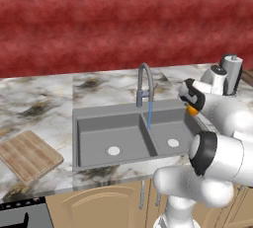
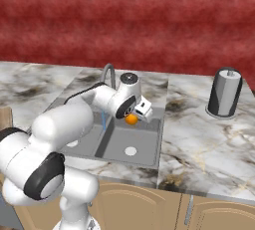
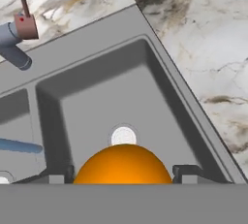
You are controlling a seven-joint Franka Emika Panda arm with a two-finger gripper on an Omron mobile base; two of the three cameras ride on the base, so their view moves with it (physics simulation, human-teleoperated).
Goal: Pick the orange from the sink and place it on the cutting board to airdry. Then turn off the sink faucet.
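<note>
Pincer (image 2: 133,118) is closed on the orange (image 2: 131,119), which sits between the two fingertips and is lifted clear of the sink (image 1: 81,118) — it hangs over the right basin, above the floor and drain. In the hand view the orange (image 3: 123,165) sits snug between the dark tips, with the pale drain showing just beyond it.

So the pick looks done, and the carry is the step in hand. The board (image 1: 28,155) lies on the table (image 1: 39,94) well to the left of the sink, near the front edge, with nothing on it. The next move calls for a long swing leftward across both basins, high enough to clear the rim and kept off the faucet (image 1: 145,85), then a gentle set-down — a round fruit may roll on flat wood.

Both basins look bare apart from their drains. A thin blue stream falls from the spout into the sink, so the faucet is not yet turned off.
</note>
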